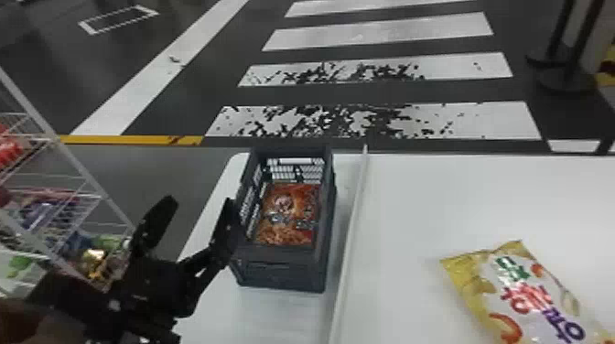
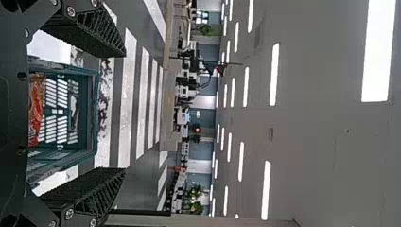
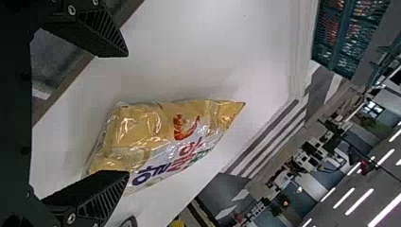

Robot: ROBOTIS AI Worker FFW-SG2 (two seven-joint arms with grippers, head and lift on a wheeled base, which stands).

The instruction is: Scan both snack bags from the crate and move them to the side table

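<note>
Apparently half done: yellow bag (image 1: 526, 292) laid on right bench (image 1: 457, 196), scan unconfirmed; orange bag (image 1: 288, 215) to be moved from crate (image 1: 283, 256). Left claw (image 2: 125, 111), right claw (image 3: 128, 114) both spread.

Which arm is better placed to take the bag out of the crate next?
Left, probably: its end effector is open beside the crate that holds the orange snack bag. The right end effector is by the yellow snack bag.
</note>
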